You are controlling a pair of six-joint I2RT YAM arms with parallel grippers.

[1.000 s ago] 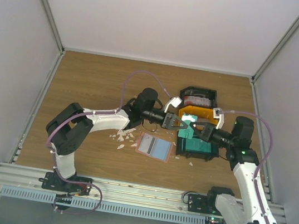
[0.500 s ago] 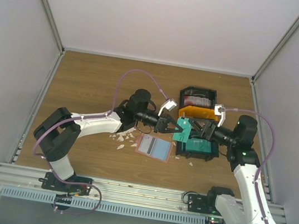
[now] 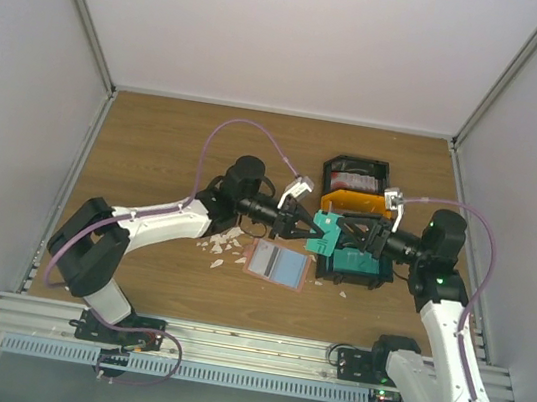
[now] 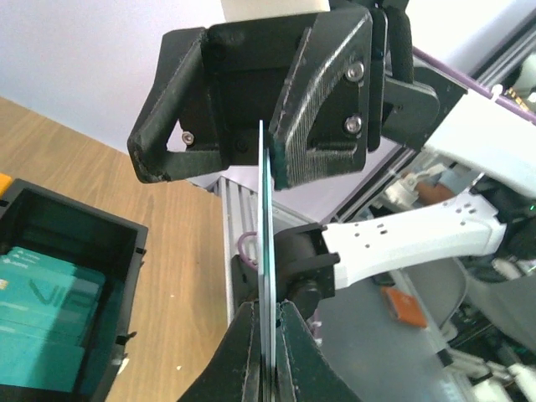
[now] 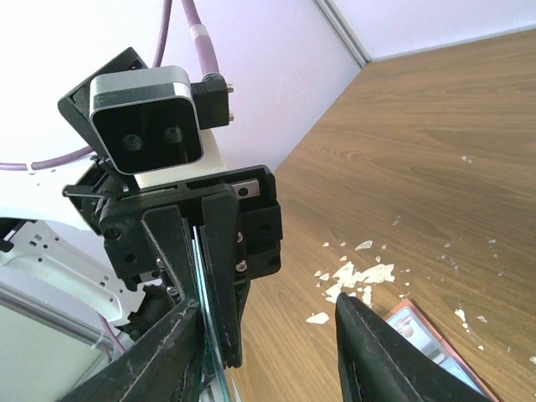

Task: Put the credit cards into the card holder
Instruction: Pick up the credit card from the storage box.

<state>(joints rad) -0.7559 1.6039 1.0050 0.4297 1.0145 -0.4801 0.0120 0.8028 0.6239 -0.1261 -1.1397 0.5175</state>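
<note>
Robotics lab test cell: white panel walls (image 3: 294, 33), aluminium rail (image 3: 227, 342), wooden tabletop (image 3: 156, 144).

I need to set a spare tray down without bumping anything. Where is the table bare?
The far-left table is bare, between the left wall and the left arm. So is the near strip between the card holder and the front rail. The middle is crowded: left gripper and right gripper meet by the bins, with scraps beside.

Credit card (image 4: 263, 234), edge-on: pinched by left gripper (image 4: 267, 311). Black bin (image 4: 79, 209) of teal cards (image 4: 50, 293): seen left of it.
</note>
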